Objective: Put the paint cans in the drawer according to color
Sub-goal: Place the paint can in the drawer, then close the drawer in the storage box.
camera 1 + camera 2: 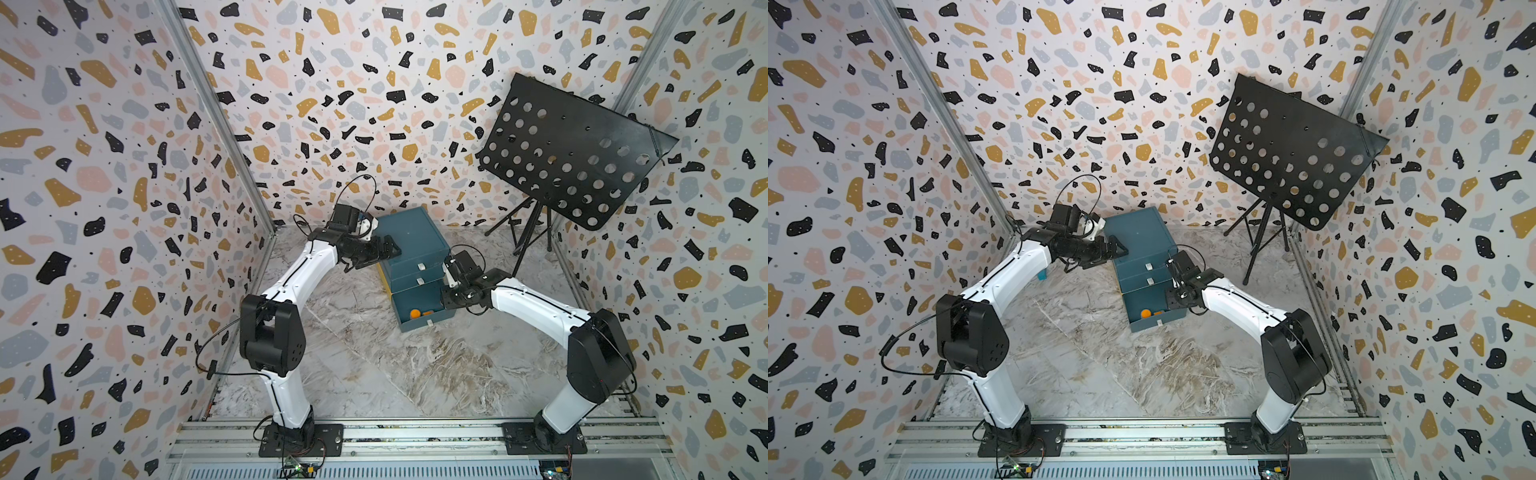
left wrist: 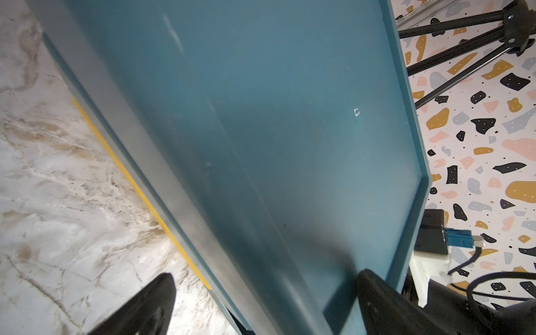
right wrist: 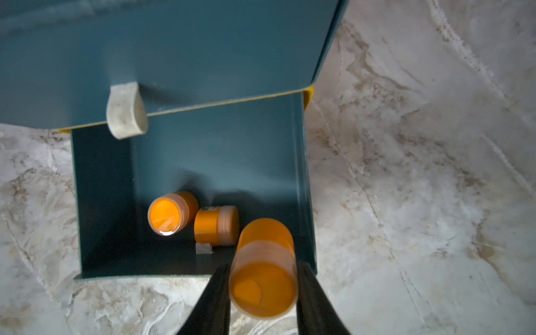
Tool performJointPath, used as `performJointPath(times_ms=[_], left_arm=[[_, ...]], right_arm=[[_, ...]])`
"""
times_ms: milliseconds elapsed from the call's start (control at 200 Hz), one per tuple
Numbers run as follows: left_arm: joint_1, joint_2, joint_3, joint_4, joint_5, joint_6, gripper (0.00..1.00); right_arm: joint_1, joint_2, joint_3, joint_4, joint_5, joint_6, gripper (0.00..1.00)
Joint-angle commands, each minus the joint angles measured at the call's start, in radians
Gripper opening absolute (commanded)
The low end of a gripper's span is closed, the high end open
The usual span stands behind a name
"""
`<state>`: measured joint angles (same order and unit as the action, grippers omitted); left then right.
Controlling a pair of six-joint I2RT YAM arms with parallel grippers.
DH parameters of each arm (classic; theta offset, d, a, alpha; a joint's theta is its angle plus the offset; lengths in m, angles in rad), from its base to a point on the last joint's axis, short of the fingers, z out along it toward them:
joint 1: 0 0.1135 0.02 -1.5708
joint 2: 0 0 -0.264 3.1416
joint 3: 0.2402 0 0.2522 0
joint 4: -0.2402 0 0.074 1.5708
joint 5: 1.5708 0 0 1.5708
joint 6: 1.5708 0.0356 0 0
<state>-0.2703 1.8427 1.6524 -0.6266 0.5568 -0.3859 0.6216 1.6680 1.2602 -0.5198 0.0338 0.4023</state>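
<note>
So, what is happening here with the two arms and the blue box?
The right gripper holds an orange jar over the open bottom drawer of the box. Two other orange jars are already in that drawer. The left gripper is open, its fingers on either side of the box's top edge. Whether it touches the box is not clear.
</note>
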Motion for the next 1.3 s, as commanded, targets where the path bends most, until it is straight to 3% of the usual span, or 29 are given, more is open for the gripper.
performJointPath(times_ms=[0, 155, 380, 566, 796, 1036, 1297], left_arm=[[-0.005, 0.045, -0.001, -0.082, -0.052, 0.018, 1.0], [-0.005, 0.048, -0.001, -0.081, -0.054, 0.018, 1.0], [-0.005, 0.051, -0.001, -0.083, -0.054, 0.018, 1.0], [-0.006, 0.053, -0.002, -0.084, -0.054, 0.018, 1.0], [-0.006, 0.055, 0.001, -0.083, -0.052, 0.018, 1.0], [-0.007, 0.055, -0.001, -0.084, -0.052, 0.018, 1.0], [-0.007, 0.059, 0.0, -0.085, -0.052, 0.016, 1.0]], right_arm=[[0.002, -0.006, 0.026, 0.028, -0.025, -0.018, 0.36], [0.001, -0.04, -0.01, 0.049, -0.036, -0.004, 0.59], [0.001, -0.182, -0.107, 0.096, -0.054, 0.022, 0.63], [0.001, -0.341, -0.268, 0.187, -0.077, 0.077, 0.5], [0.003, -0.396, -0.464, 0.336, -0.129, 0.206, 0.0], [0.003, -0.321, -0.577, 0.632, -0.156, 0.36, 0.0], [0.003, -0.182, -0.599, 0.897, -0.141, 0.484, 0.0]])
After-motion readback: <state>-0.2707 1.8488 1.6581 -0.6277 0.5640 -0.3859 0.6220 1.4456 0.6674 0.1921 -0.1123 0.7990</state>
